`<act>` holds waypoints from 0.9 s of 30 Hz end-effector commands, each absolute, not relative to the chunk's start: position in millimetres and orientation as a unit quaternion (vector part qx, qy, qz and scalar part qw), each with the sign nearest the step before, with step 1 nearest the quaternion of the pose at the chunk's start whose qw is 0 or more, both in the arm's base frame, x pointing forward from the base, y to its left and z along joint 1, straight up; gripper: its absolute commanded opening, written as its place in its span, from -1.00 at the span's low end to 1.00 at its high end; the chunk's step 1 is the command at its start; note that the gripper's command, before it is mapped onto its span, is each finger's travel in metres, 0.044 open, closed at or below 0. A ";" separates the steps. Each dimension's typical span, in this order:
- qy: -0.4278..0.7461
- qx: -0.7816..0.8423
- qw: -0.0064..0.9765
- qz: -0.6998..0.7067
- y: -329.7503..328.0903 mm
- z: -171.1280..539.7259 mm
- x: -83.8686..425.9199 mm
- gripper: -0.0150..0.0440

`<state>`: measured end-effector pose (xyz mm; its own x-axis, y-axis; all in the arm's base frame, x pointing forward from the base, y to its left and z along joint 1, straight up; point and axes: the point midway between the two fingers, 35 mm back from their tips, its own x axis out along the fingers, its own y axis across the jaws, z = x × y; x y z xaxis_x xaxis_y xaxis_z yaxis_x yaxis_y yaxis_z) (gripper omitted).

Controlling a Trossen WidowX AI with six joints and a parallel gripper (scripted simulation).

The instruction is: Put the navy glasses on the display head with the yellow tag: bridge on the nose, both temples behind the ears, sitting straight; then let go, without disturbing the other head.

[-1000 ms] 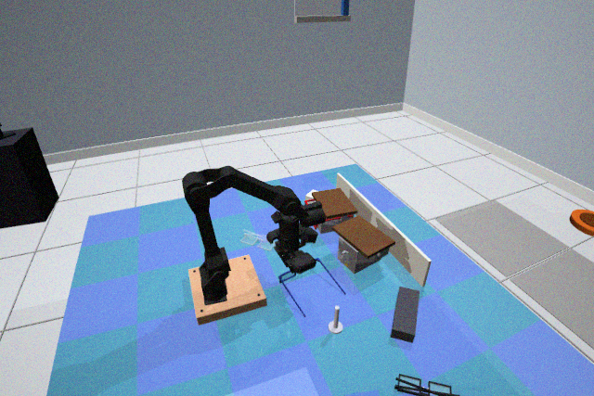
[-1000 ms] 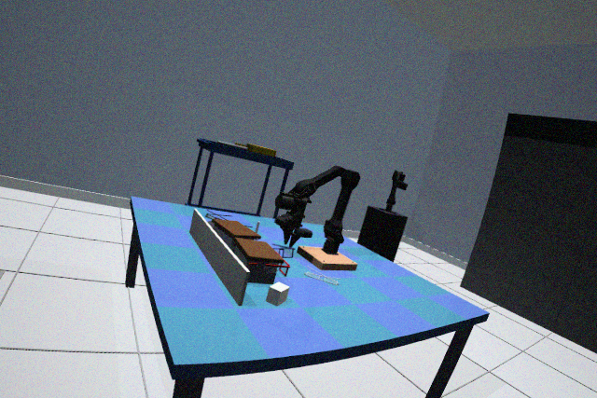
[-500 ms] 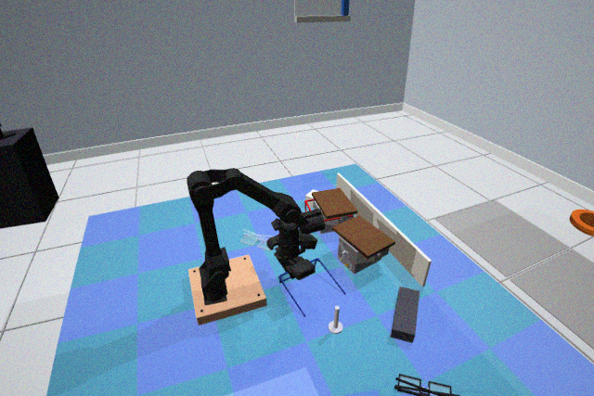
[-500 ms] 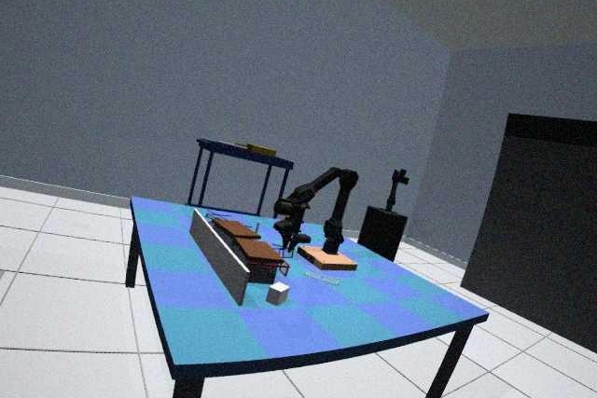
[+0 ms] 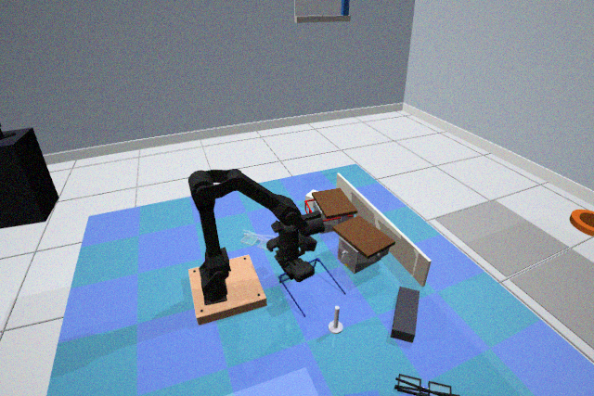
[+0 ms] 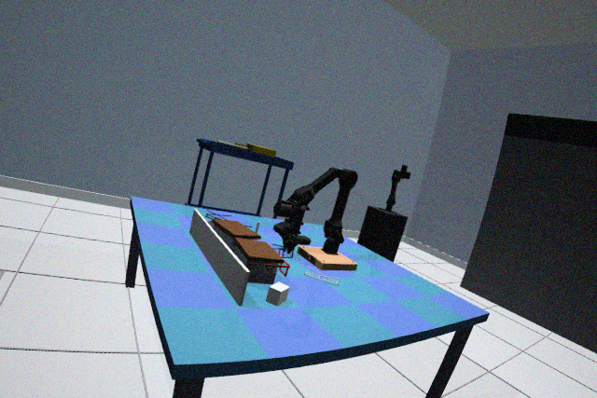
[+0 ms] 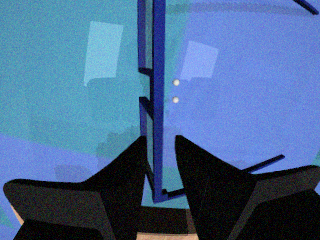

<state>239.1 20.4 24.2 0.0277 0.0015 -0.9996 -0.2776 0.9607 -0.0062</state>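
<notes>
The navy glasses stand on the mat, temples spread toward the peg side. My gripper is partly open above the end of their front frame. In the wrist view the frame passes between the fingertips, nearer the left finger, with a gap to the right one. The nearer grey display head shows a small yellow spot low on its front, under a brown board. The other head wears red glasses under another brown board.
A pale wall stands behind the heads. A white peg, a dark block and black glasses are on the front side. Clear glasses lie near the arm's base. A white cube is beside the red-glasses head.
</notes>
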 end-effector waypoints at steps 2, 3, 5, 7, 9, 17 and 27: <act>0.690 -0.100 0.710 0.098 20.4 24.4 239.2 -0.27; 0.690 -0.100 0.710 0.098 20.4 24.4 239.2 -0.29; 0.690 -0.100 0.710 0.098 20.4 24.4 239.2 -0.33; 0.690 -0.100 0.710 0.098 20.4 24.4 239.2 -0.38; 0.690 -0.100 0.710 0.098 20.4 24.4 239.2 -0.42; 0.690 -0.100 0.710 0.098 20.5 26.9 239.7 -0.49; 0.691 -0.099 0.709 0.098 20.3 75.3 243.0 -0.49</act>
<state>241.8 20.3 60.2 0.0218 0.0014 -0.9998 -0.2762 0.9611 -0.0046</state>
